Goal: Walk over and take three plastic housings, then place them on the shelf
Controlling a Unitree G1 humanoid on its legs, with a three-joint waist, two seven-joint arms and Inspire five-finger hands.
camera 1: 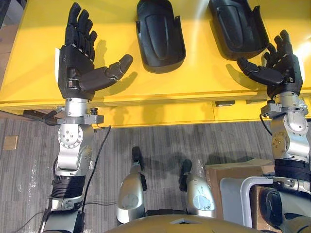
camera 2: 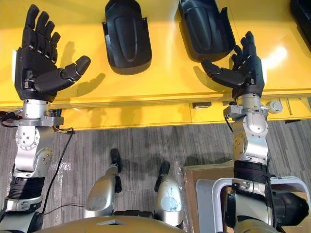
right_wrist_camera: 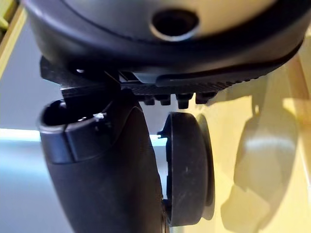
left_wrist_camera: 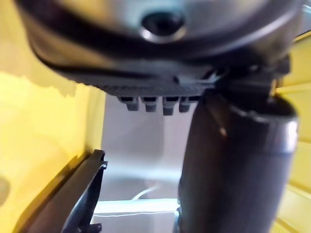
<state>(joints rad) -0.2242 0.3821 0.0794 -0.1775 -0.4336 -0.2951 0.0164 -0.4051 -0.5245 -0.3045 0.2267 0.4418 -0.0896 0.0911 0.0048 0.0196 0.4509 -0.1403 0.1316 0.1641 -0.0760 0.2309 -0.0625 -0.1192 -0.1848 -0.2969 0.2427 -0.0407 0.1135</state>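
— Where are the housings lying?

— Three black ones are resting on the yellow table [camera 1: 194, 82]. The left housing [camera 1: 160, 36] is sitting between the two hands, and the middle housing [camera 1: 238, 24] is sitting further along.

— Is either hand holding one?

— No. The left hand [camera 1: 77, 58] is hanging over the table, apart from the left housing, fingers straight and thumb spread wide. The right hand [camera 1: 282, 65] is spreading the same way, its thumb reaching just beside the middle housing's near end; I cannot tell whether they are touching.
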